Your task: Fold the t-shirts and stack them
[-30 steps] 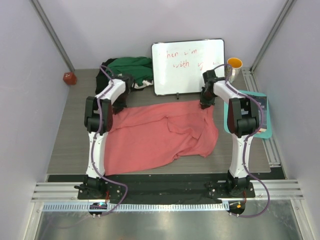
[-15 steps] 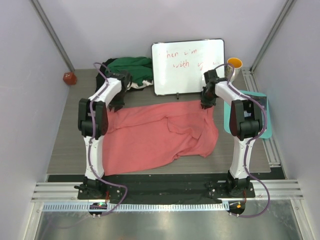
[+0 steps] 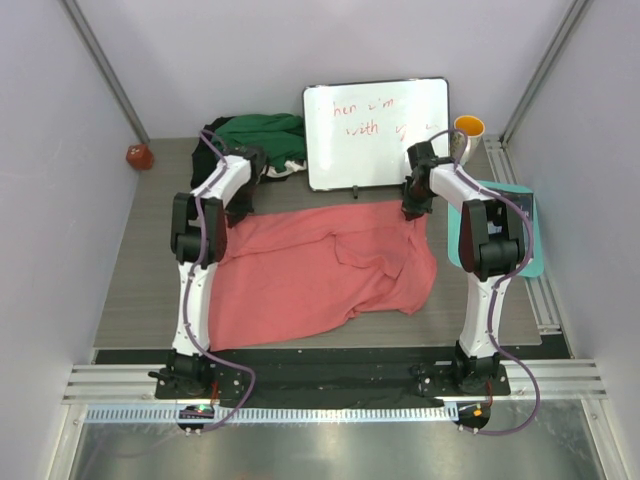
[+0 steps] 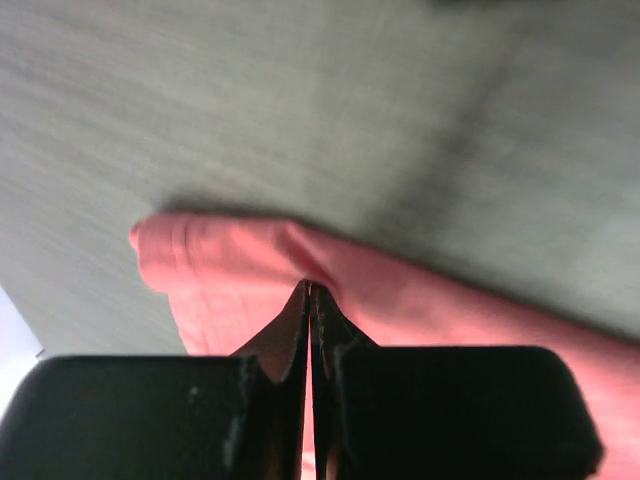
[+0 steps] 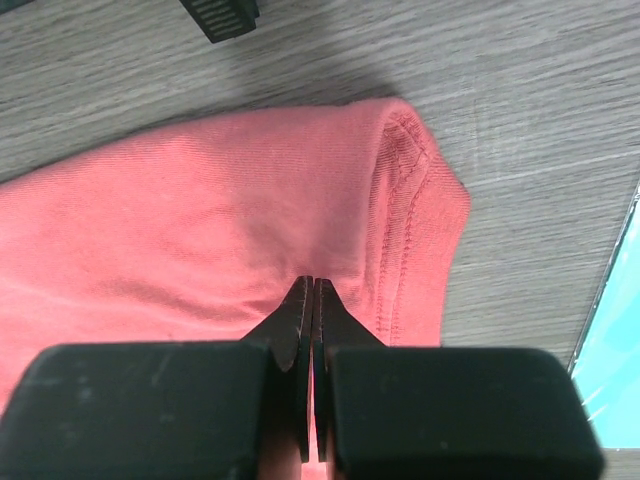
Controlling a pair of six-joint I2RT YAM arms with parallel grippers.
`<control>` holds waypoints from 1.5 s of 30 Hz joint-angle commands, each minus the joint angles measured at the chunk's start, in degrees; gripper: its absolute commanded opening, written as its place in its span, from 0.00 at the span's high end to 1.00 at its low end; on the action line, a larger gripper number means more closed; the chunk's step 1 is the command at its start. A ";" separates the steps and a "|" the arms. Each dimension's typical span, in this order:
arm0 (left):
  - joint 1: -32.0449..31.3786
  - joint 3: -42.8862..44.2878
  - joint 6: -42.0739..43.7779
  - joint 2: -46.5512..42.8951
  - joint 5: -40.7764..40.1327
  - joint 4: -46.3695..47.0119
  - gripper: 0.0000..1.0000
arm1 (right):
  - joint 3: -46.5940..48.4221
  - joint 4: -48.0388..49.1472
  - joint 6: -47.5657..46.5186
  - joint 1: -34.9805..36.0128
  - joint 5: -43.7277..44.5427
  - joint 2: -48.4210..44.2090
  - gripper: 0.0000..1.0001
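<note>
Wrist views: left fingers [image 4: 290, 335] pinch salmon-pink t-shirt [image 4: 230, 270] at rounded fold; right fingers [image 5: 290, 325] clamp it beside double-stitched hem; woodgrain table [image 5: 520, 90]; top view alone shows crumpled green t-shirt [image 3: 256, 130], whiteboard [image 3: 378, 133].

Overhead wide; 2 wrist cams close, sharing pink shirt [image 3: 300, 280]

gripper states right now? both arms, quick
Left gripper: closed, pinching the pink t-shirt at a corner.
Right gripper: closed, pinching the pink t-shirt at another corner.

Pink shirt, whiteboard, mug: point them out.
pink shirt [image 3: 300, 280], top external view, middle of the cloth.
whiteboard [image 3: 377, 160], top external view, blank lower face.
mug [image 3: 469, 127], top external view, orange mouth.
</note>
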 commanded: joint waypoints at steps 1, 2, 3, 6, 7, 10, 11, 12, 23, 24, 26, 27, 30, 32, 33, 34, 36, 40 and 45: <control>0.16 8.00 0.26 3.37 -0.42 -4.49 1.00 | 1.88 -0.03 0.19 -0.27 1.29 1.06 0.99; 0.16 10.54 0.26 4.60 -0.51 -5.03 1.00 | 2.15 0.05 0.28 -0.36 1.55 1.15 0.99; 0.16 11.52 0.26 5.04 -0.59 -5.64 1.00 | 2.32 -0.03 0.28 -0.36 1.99 1.33 0.99; -0.01 15.39 0.61 6.80 -0.68 -6.78 1.00 | 2.94 -0.03 0.45 -0.62 1.73 1.94 0.99; -0.01 16.27 0.70 7.33 -0.68 -7.14 1.00 | 3.12 -0.12 0.45 -0.71 1.81 2.03 0.99; -0.27 18.03 0.79 8.65 -0.86 -7.58 1.00 | 3.38 -0.12 0.72 -0.97 1.82 2.56 0.99; -0.36 18.03 0.79 8.74 -0.86 -7.41 1.00 | 3.47 -0.21 0.72 -1.06 1.64 2.73 0.99; -0.54 17.86 0.79 8.74 -0.77 -6.71 1.00 | 3.56 -0.04 0.98 -1.24 1.64 2.91 0.99; -0.72 3.63 -1.06 -12.42 -1.47 7.27 0.57 | -6.19 10.86 -0.95 -1.50 -0.38 -17.46 0.78; -0.72 3.10 -1.14 -13.92 -1.47 6.92 0.54 | -6.63 10.52 -1.04 -1.50 -0.21 -19.22 0.78; -0.80 1.44 -1.41 -18.13 -0.69 5.96 0.54 | -8.48 9.73 -0.52 -1.50 -0.56 -23.69 0.78; -0.80 0.29 -1.76 -19.46 -0.07 5.26 0.55 | -9.53 8.85 0.18 -1.59 -0.99 -25.20 0.78; -0.89 -7.52 -2.46 -27.18 1.60 6.29 0.55 | -16.11 8.32 2.38 -1.07 -3.80 -31.96 0.73; -0.89 -15.51 -2.81 -34.19 3.44 8.05 0.55 | -22.26 8.05 2.65 -0.45 -3.81 -38.71 0.73; -0.98 -18.24 -2.90 -36.41 4.23 10.06 0.55 | -24.46 7.27 2.39 0.51 -3.90 -41.36 0.73; -0.89 -23.22 -3.08 -38.70 4.85 10.87 0.55 | -28.22 6.65 2.47 0.96 -3.81 -43.73 0.69; -0.89 -27.47 -2.99 -44.77 6.78 12.89 0.56 | -32.97 3.84 3.35 2.27 -6.59 -50.33 0.68; -0.98 -33.99 -3.34 -51.37 8.19 14.04 0.56 | -40.01 1.20 6.69 6.57 -5.84 -60.53 0.67; -1.33 -35.31 -3.08 -54.19 10.74 13.25 0.58 | -47.06 -1.70 11.08 10.45 -7.85 -67.21 0.62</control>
